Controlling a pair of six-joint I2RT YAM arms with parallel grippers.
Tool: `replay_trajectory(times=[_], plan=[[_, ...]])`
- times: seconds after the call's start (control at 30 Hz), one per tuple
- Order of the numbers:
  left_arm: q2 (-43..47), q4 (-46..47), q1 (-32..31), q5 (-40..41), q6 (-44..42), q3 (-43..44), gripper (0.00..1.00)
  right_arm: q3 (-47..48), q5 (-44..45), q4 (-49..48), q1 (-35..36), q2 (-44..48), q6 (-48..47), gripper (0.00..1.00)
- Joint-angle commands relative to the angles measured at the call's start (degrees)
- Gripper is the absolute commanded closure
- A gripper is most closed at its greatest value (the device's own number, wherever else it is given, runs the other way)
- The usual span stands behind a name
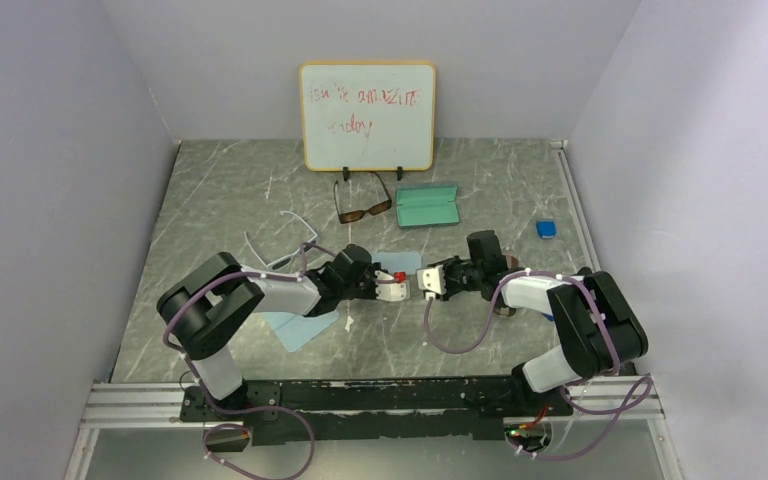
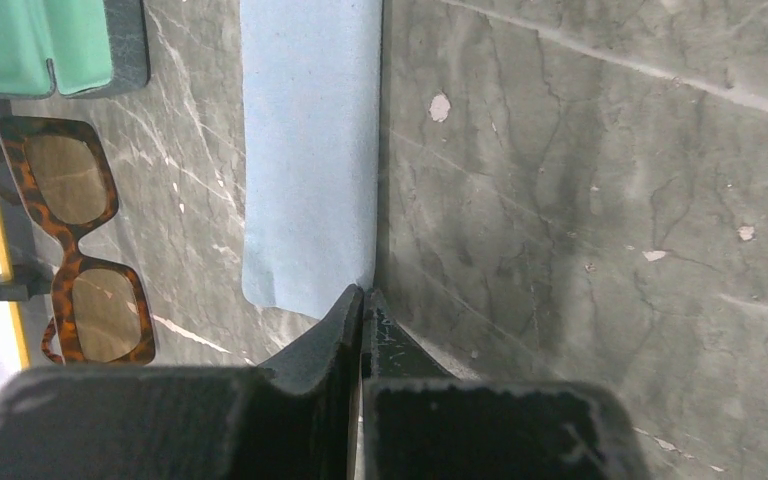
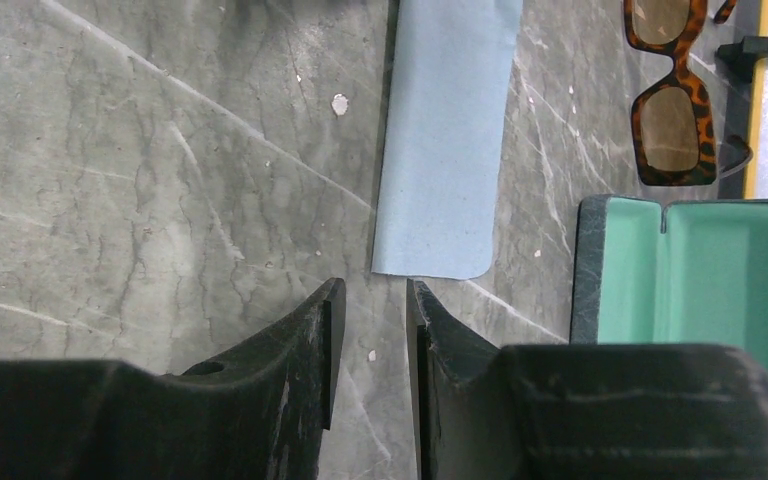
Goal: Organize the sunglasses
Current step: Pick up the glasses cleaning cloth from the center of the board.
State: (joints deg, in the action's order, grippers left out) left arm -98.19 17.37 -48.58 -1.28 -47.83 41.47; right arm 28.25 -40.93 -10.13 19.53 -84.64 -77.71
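The brown sunglasses [image 1: 363,205] lie folded open near the whiteboard, also seen in the left wrist view [image 2: 80,250] and the right wrist view [image 3: 672,110]. The white sunglasses [image 1: 282,243] lie just behind my left arm. A light-blue cloth [image 2: 310,150] lies between the two grippers. My left gripper [image 2: 362,295] is shut, and the cloth's near corner runs into its closed tips. My right gripper [image 3: 372,285] is open and holds nothing, with the cloth's [image 3: 450,140] other end just beyond its tips. The grippers face each other at mid-table [image 1: 408,282].
An open case with a mint-green lining [image 1: 427,206] lies right of the brown sunglasses. A second light-blue cloth [image 1: 300,328] lies under my left arm. A small blue object [image 1: 546,229] sits near the right wall. The whiteboard [image 1: 367,115] stands at the back.
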Motion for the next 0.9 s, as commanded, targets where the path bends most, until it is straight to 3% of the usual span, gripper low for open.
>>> replay_trajectory(times=[0.0, 0.63, 0.87], plan=[[1.4, -2.4, 0.0, -1.6, 1.7, 0.3, 0.95, -0.1, -1.1, -1.8, 0.3, 0.2, -0.7, 0.67], [1.1, -2.2, -0.1, -2.1, 2.4, 0.4, 0.95, 0.0, 5.8, -5.5, 4.2, -6.0, -1.6, 0.71], [1.7, -2.2, -0.1, -2.5, 2.5, 0.0, 0.95, 0.9, 6.9, -4.4, 4.2, -7.5, -2.0, 0.77]])
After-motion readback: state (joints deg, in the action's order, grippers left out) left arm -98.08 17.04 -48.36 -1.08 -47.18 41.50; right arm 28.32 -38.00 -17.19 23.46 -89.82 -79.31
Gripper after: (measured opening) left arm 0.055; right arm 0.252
